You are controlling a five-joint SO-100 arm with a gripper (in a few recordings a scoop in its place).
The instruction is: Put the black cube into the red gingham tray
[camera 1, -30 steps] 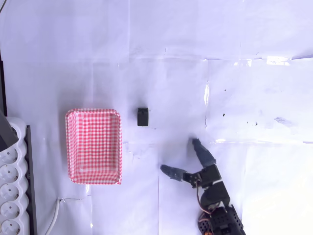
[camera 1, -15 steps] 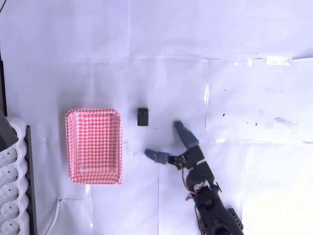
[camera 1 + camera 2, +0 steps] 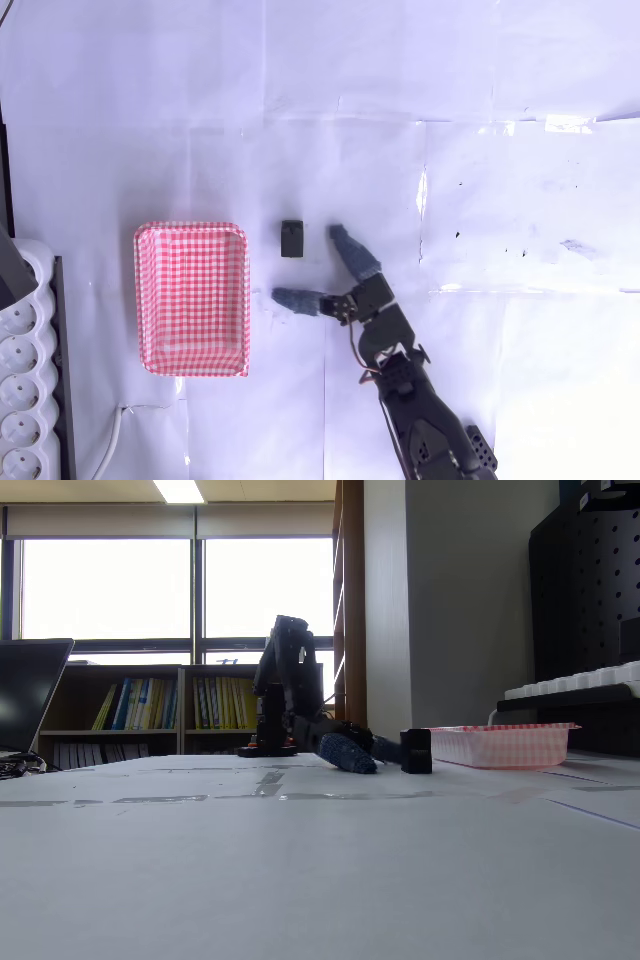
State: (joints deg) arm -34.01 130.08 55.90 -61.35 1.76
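Note:
The black cube (image 3: pixel 291 238) rests on the white table, a short way right of the red gingham tray (image 3: pixel 191 298) in the overhead view. My gripper (image 3: pixel 308 265) is open, its grey-blue fingers spread wide just below and right of the cube, not touching it. One fingertip (image 3: pixel 340 236) lies level with the cube's right side, the other (image 3: pixel 285 297) below it. From the low fixed view the cube (image 3: pixel 416 751) stands just left of the tray (image 3: pixel 503 744), with the gripper (image 3: pixel 358 753) low beside it.
A white moulded egg-carton-like object (image 3: pixel 27 382) and a dark strip lie along the left edge, left of the tray. A white cable (image 3: pixel 115 430) runs near the bottom left. The arm's body (image 3: pixel 425 420) comes in from the bottom edge.
The gripper has travelled up and left across the table towards the cube, staying open. The cube and tray have not moved.

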